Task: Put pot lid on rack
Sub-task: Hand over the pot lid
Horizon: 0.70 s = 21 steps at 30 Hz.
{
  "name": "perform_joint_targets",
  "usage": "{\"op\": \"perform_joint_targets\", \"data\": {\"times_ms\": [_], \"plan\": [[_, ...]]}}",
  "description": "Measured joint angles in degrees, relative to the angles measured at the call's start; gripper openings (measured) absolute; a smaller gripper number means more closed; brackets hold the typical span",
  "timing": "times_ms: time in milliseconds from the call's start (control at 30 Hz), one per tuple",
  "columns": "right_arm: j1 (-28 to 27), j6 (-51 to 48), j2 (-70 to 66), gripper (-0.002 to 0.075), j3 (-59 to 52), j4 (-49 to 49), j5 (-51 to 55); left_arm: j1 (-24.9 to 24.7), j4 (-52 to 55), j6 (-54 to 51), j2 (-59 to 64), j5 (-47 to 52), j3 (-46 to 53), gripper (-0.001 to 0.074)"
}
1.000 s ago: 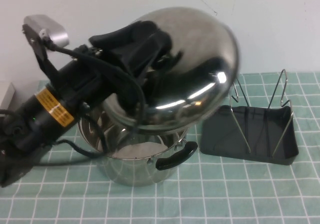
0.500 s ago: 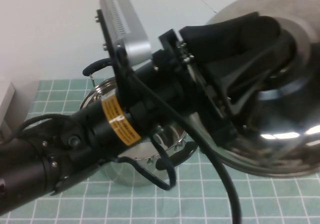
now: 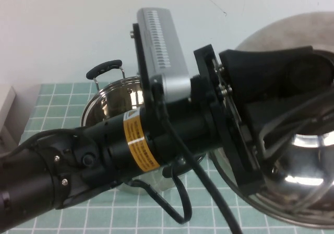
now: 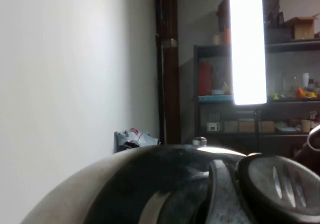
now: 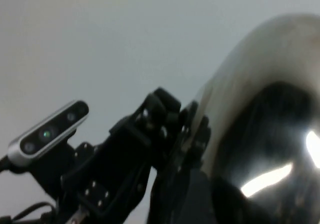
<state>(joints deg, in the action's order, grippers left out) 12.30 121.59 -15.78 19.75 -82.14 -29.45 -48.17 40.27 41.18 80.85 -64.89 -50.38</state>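
Left gripper point(image 3: 308, 121) clamps pot lid point(image 3: 292, 192) — aloft

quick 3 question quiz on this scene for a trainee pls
1. Which claw holds the lid? A left, B right, C neither.
2. True or false: the lid rests on the pot.
3. Can the rack be seen in any view?

Key
1. A. The left claw grips the lid at the right of the high view. The right claw is out of view.
2. False. The lid is held up in the air, to the right of the open pot.
3. No. The rack shows in no view.
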Motion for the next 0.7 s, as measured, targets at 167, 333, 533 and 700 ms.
{"op": "perform_joint_targets", "data": {"times_ms": [167, 333, 533, 700], "plan": [[0.0, -9.22, -0.1, 0.0386, 0.0, 9.7, 2.58, -0.1, 2.19, -0.15, 0.0, -0.11, 0.0, 0.0334], [0.0, -12.26, -1.25, 0.0232, 0.38, 14.54, 1.38, 0.36, 1.33, 1.07, 0.0, 2.08, 0.0, 0.0334], [0.0, -16.59, -3.17, 0.0187, 0.38, 16.15, -1.55, 0.9, 0.5, 9.07, 0.0, 4.12, 0.0, 0.0334], [0.12, -22.52, -4.14, 0.0128, 0.38, 17.02, -3.98, 0.9, 0.36, 13.65, 0.0, 3.94, 0.0, 0.0396]]}}
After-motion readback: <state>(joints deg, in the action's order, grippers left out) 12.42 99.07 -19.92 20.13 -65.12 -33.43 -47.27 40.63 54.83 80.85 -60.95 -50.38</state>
